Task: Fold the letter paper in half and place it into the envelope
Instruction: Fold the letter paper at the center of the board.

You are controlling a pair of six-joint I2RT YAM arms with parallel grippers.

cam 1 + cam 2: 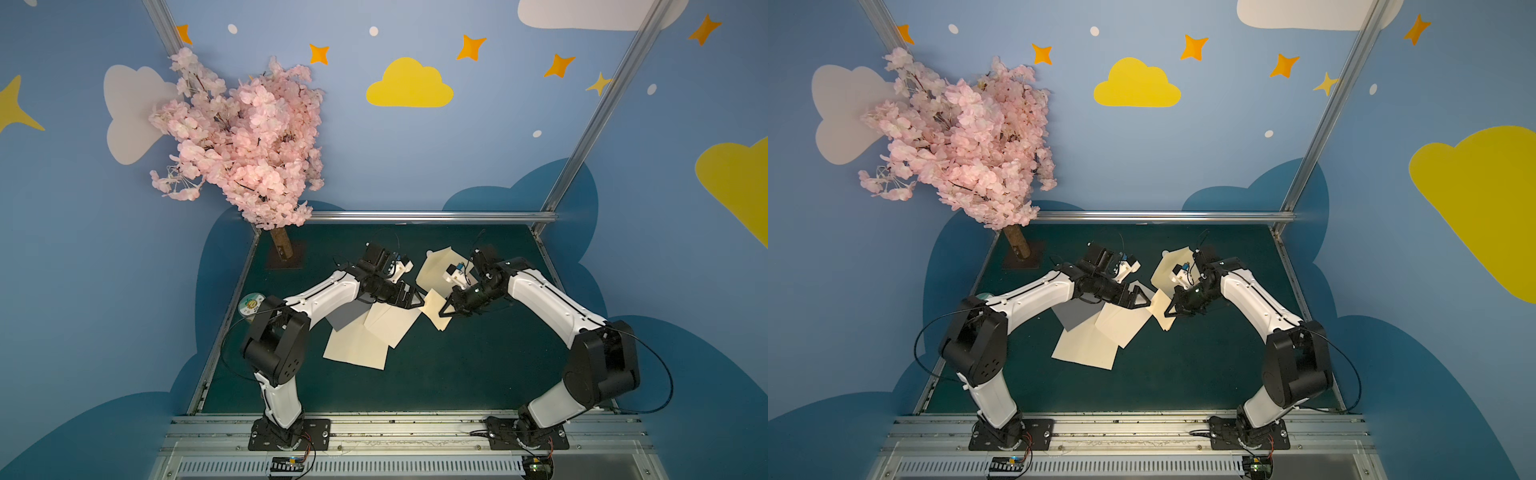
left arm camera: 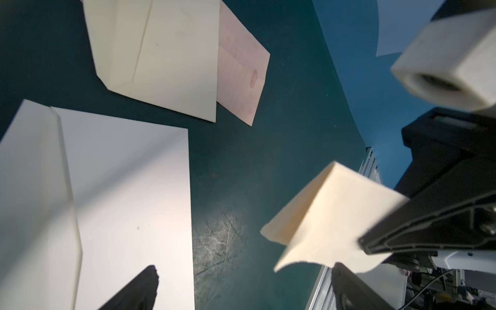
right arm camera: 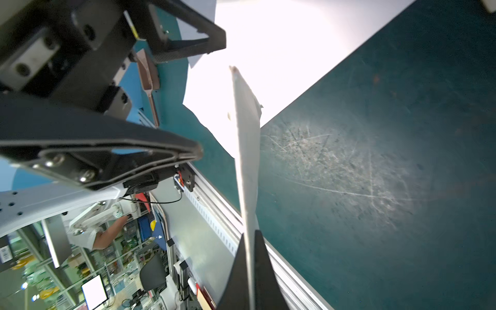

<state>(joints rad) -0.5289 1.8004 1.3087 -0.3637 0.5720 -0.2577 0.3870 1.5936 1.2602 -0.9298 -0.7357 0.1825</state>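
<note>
both top views: paper (image 1: 432, 309), folded, pinched in right gripper (image 1: 444, 313), raised off mat (image 1: 457, 374); left gripper (image 1: 422, 302) spread wide beside it; envelopes (image 1: 357, 349) flat on mat. left wrist: paper ahead of parted fingers (image 2: 142, 287). right wrist: paper edge-on in clenched jaws.

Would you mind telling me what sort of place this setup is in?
Probably a decorated robot booth inside a workshop: cartoon-sky walls, an artificial blossom tree, and, in the right wrist view, a monitor and office chair outside.

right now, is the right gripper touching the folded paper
Touching. The right wrist view shows the right gripper with its fingers shut on the folded paper at its edge.
</note>
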